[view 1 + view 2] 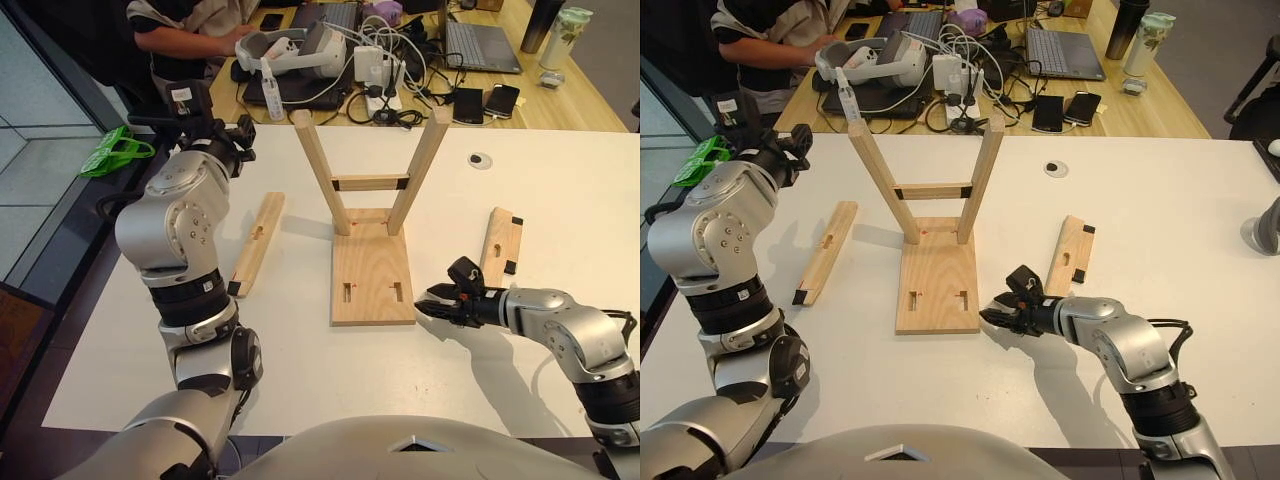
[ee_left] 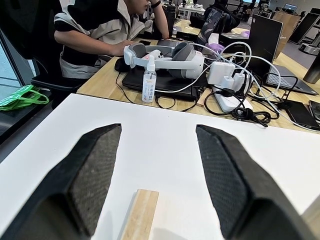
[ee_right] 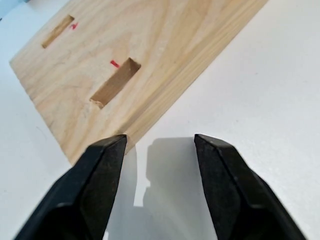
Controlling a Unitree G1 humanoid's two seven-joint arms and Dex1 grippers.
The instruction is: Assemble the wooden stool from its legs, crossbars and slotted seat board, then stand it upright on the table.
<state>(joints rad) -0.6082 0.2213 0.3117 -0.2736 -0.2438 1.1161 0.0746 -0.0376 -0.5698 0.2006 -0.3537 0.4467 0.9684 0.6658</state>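
Status: roughly half built, by my reading.

Nearest me, the right gripper (image 1: 425, 303) sits low over the table (image 1: 560, 200), fingers spread and holding nothing, just beside the near right corner of the seat board (image 1: 372, 262). The board lies flat at centre. Its two near slots (image 1: 348, 292) are empty.

A loose leg on the left (image 1: 258, 243) and a loose leg on the right (image 1: 500, 240) lie flat on either side of the board, both apart from it.

At the board's far end, two standing legs (image 1: 320, 170) rise from it, joined by a crossbar (image 1: 370, 183).

Far left, the left gripper (image 2: 157, 135) hangs raised, pads wide apart, empty.

Left to do, I judge: seat both loose legs in the near slots, tie them together, then turn the stool onto its feet.

View notes: the right wrist view puts one fingertip right at the board's corner, though I cannot tell whether it touches, and shows red marks by the slots. The left wrist view shows the far end of the left loose leg below and between the pads. The head views give the overall layout.
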